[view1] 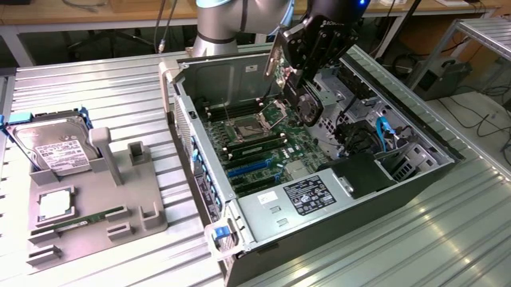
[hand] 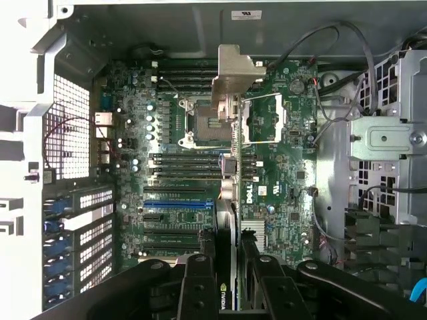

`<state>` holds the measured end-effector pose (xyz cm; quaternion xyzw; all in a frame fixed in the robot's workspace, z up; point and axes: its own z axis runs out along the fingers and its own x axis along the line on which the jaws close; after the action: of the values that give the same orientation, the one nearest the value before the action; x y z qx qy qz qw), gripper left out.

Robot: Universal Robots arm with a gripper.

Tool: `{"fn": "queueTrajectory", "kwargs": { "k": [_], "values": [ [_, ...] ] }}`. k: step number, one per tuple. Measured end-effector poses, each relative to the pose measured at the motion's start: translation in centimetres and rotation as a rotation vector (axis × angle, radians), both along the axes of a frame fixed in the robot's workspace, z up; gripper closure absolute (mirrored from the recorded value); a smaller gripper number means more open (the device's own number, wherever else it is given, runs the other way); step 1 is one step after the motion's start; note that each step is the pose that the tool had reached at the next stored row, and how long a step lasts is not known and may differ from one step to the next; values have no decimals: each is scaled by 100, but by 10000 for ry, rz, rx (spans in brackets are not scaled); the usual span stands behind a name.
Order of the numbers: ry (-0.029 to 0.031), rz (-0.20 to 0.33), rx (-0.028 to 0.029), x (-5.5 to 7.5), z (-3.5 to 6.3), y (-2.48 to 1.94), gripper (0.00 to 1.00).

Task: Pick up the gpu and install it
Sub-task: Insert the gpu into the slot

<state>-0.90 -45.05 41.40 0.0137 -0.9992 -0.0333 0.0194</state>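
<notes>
Gpu (view1: 308, 103) above case (view1: 188, 113), metal table (view1: 455, 239)

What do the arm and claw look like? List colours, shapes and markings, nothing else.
The arm is made of thick, rounded, silver-grey tube sections. The claw is black, built of jointed links with round pivot bolts. Its fingers are flat black bars.

The grey metal computer case (view1: 185, 122) lies open upward, so the green motherboard (view1: 307, 152) is reachable from above. Its blue and black expansion slots (hand: 177, 203) stand bare. The case walls, the silver power supply box (view1: 307, 194), the grey drive cage (hand: 387, 143) and loose black cables (view1: 357, 140) close the sides. The black gripper (view1: 297, 75), clamped on the slim black gpu card (view1: 310, 106), hangs over the board's middle.
</notes>
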Motion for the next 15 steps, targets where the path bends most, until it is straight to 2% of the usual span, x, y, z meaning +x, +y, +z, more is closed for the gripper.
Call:
{"fn": "queueTrajectory", "kwargs": {
  "k": [6,8,9,15],
  "values": [
    [-6,1102,25,0,-5,-1,74],
    [-13,2005,36,0,-9,0,74],
    [-18,2198,38,0,-10,0,74],
    [-114,3157,62,1,-14,0,74]
  ]
}}
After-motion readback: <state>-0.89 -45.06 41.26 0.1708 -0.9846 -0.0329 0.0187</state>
